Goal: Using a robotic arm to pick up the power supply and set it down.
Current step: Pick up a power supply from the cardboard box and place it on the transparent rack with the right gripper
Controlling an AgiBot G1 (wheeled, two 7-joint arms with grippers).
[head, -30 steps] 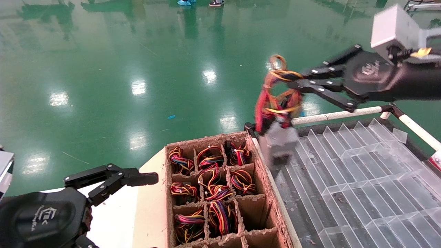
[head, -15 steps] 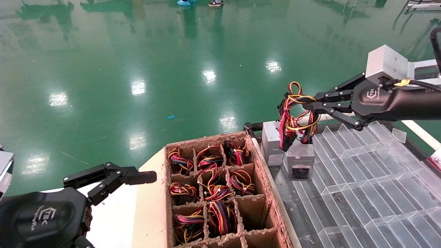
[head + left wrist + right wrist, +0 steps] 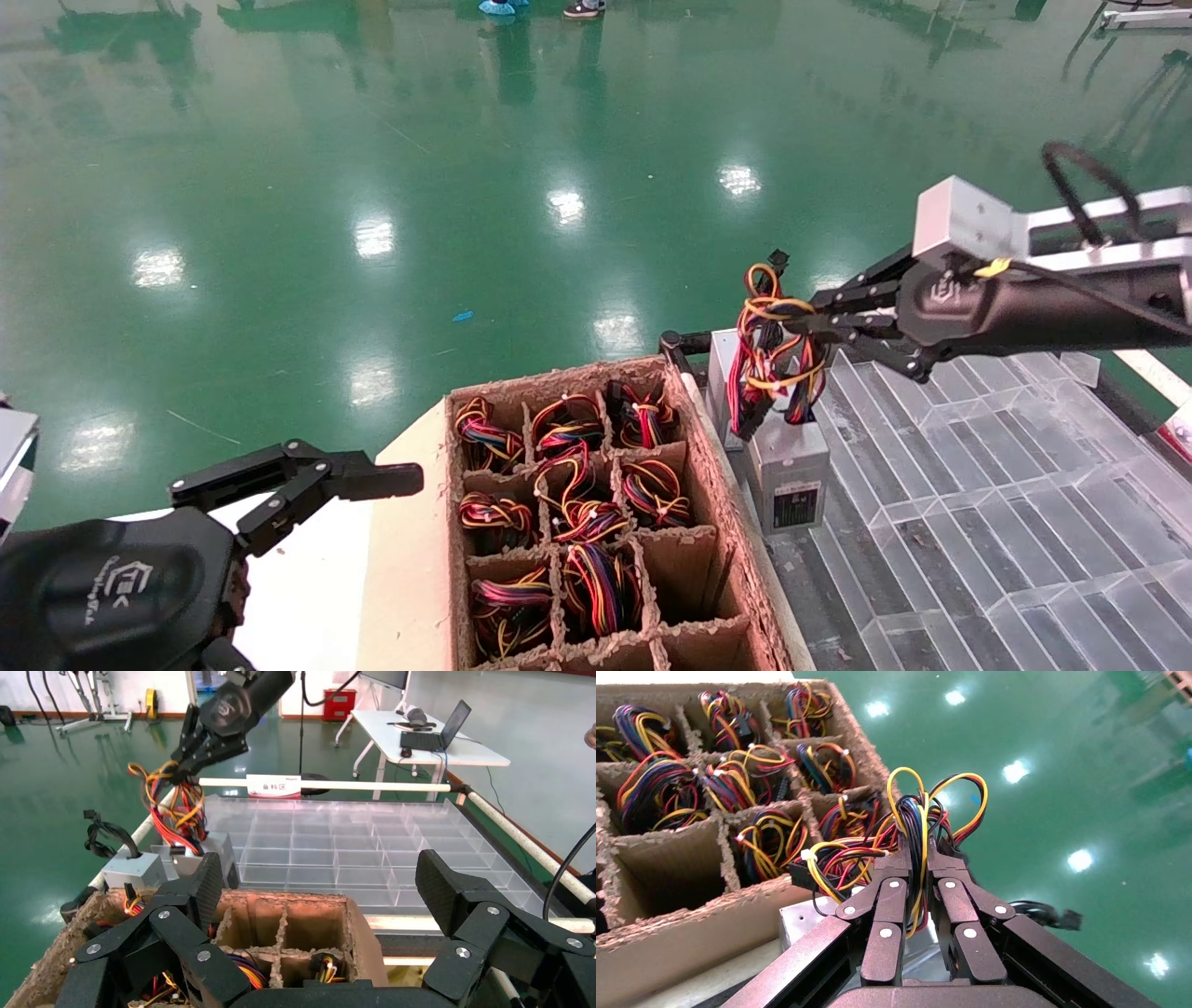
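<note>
The power supply is a small grey metal box hanging from its looped red, yellow and black wires. My right gripper is shut on that wire loop, and in the right wrist view the strands pass between the closed fingers of the gripper. The box stands upright at the left edge of the clear tray, right beside the cardboard box; I cannot tell whether it touches down. The left wrist view shows the power supply under the wires. My left gripper is open and idle at the near left, seen as the gripper to the left of the cardboard box.
The cardboard box has compartments, several filled with coloured wire bundles. A second grey box with a black cable stands just behind the held one. A white rail borders the tray. Green floor lies beyond.
My right gripper has come down and back toward the cardboard box, carrying the power supply from high in the air to the tray's left edge. The left arm has not moved.
</note>
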